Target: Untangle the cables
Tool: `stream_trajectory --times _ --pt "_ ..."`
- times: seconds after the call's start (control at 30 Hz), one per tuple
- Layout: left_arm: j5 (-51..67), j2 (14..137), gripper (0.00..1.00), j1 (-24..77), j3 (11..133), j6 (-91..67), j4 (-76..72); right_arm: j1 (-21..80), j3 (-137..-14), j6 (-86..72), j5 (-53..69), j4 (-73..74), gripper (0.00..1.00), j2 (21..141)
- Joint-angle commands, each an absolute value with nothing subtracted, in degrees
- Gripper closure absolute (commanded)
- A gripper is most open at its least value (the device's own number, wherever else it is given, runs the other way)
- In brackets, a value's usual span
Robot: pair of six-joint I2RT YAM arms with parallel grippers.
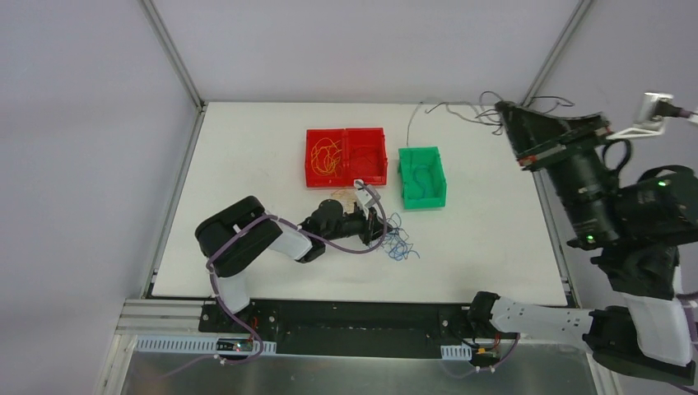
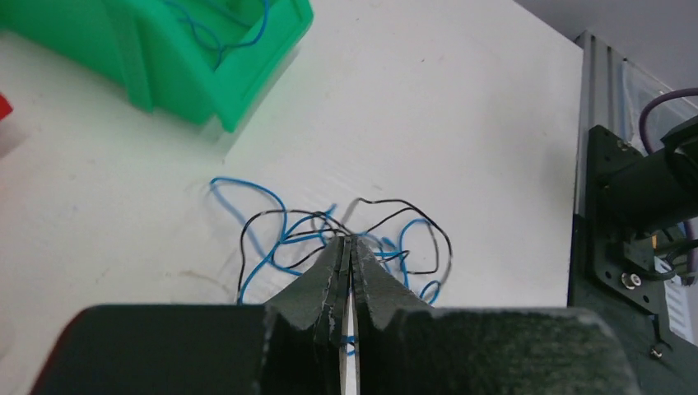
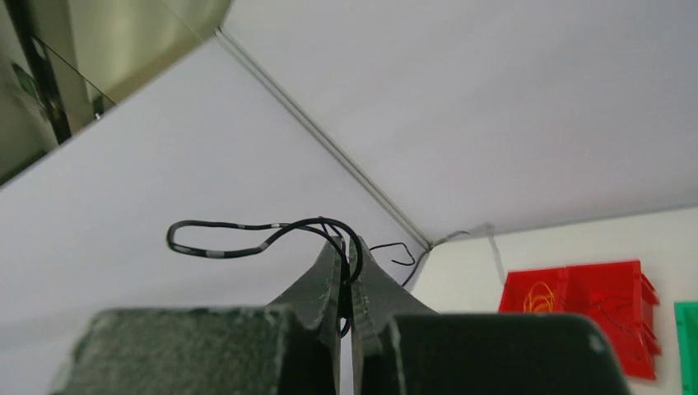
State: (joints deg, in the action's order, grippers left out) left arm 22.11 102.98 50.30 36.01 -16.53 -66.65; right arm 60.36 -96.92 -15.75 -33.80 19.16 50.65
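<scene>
Pinching the tangle (image 2: 329,224) of blue and dark wires with the left gripper (image 2: 350,247), fingers pressed together on a few strands, with a blue strand visible in the slit between them. Lying on the white table (image 2: 461,123), in its front half, with loops spreading out to both sides of the fingertips. Sitting near the green bin (image 2: 148,66) but apart from it, with a blue wire (image 2: 222,37) curled inside that bin. Holding a dark wire (image 3: 239,230) up in the air by the right back corner of the table with the right gripper (image 3: 350,251), closed tight on it, with one long loop sticking out sideways. Resting in the left compartment of the red bin (image 1: 346,132): yellow-orange wires (image 1: 326,154). Standing side by side toward the back of the table, red bin left of green, with a narrow gap between.
</scene>
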Motion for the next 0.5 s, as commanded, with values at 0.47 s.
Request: stream_trajectory --times 0.47 --pt "-7.37 72.53 0.79 50.77 13.47 -26.05 -56.73 60.38 -89.58 -3.54 -43.36 9.16 1.00 39.97"
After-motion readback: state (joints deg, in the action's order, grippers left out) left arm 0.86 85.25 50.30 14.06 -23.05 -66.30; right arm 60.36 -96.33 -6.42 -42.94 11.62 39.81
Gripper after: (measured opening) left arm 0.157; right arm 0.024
